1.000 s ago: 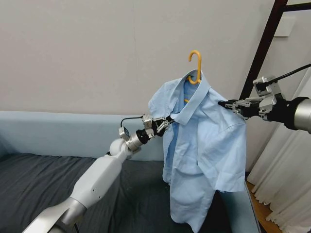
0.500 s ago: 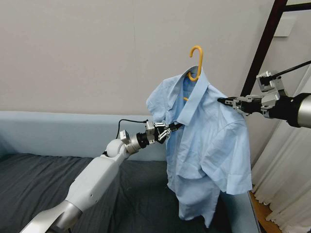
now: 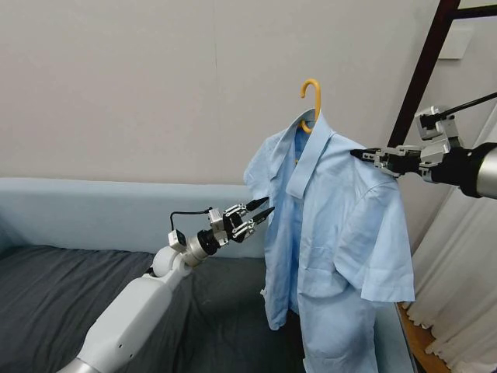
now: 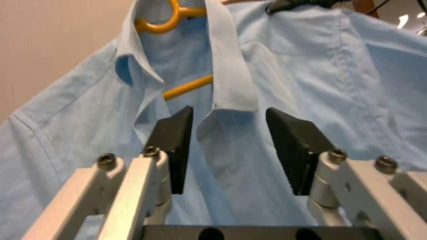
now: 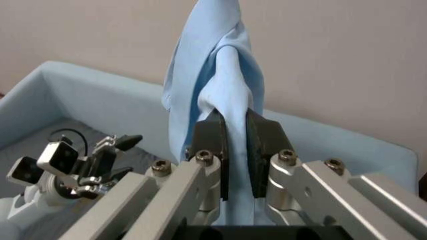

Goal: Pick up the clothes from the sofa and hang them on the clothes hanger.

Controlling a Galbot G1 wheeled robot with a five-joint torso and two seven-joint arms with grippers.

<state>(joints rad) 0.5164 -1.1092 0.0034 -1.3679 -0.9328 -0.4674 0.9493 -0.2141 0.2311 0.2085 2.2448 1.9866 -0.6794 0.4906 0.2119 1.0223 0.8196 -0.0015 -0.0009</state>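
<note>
A light blue shirt (image 3: 334, 233) hangs on a yellow hanger (image 3: 310, 99), held up in the air over the sofa. My right gripper (image 3: 359, 154) is shut on the shirt's shoulder, and the right wrist view shows the cloth pinched between its pads (image 5: 215, 142). My left gripper (image 3: 260, 208) is open just left of the shirt's front edge, apart from it. In the left wrist view its pads (image 4: 175, 142) stand wide apart with the collar (image 4: 230, 75) and hanger (image 4: 160, 22) beyond them.
A pale blue sofa (image 3: 85, 210) with a dark grey seat (image 3: 54, 299) lies below. A dark wooden rack post (image 3: 415, 81) slants at the right. White curtains (image 3: 458, 311) hang at the far right. A plain wall is behind.
My left gripper has let go of the shirt's front, opened and drawn back to the lower left. The shirt swung slightly right and hangs straighter.
</note>
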